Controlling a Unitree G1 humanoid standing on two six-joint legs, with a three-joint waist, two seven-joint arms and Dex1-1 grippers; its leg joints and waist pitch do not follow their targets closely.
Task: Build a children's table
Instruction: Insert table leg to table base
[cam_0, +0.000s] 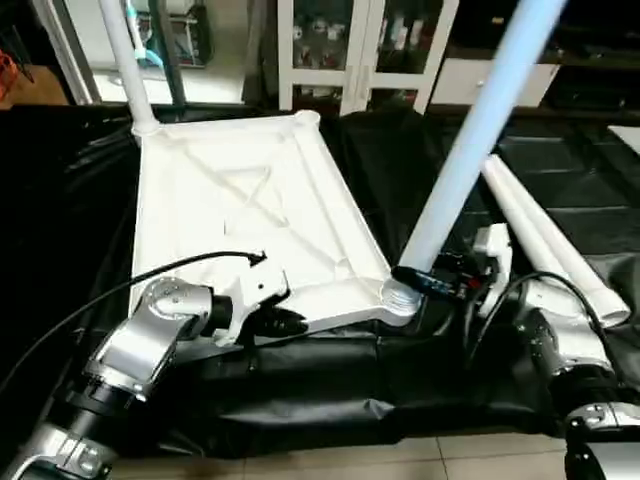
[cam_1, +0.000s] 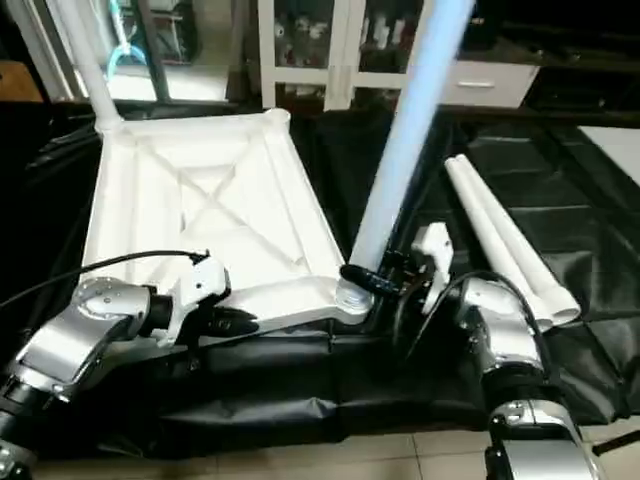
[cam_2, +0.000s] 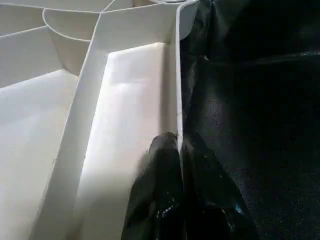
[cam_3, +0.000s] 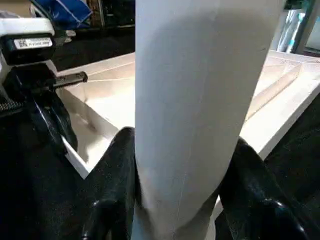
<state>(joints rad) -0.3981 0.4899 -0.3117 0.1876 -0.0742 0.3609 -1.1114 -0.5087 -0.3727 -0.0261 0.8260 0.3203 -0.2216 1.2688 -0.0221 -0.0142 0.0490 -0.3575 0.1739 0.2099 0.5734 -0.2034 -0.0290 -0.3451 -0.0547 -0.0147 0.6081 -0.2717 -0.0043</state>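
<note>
The white tabletop (cam_0: 240, 215) lies upside down on black cloth, its X-ribbed underside up. One white leg (cam_0: 125, 60) stands in the far left corner socket. A second leg (cam_0: 470, 150) leans up from the near right corner socket (cam_0: 400, 297). My right gripper (cam_0: 430, 280) is shut on this leg just above the socket, one black finger on each side (cam_3: 112, 185). My left gripper (cam_0: 285, 322) is shut on the tabletop's near edge wall, its fingers (cam_2: 165, 180) pinching the thin rim (cam_2: 177, 90).
Two more white legs (cam_0: 545, 235) lie side by side on the black cloth to the right. White cabinets (cam_0: 360, 45) stand behind the table. A black cable (cam_0: 150, 272) runs over my left forearm. Tiled floor (cam_0: 330, 460) shows at the near edge.
</note>
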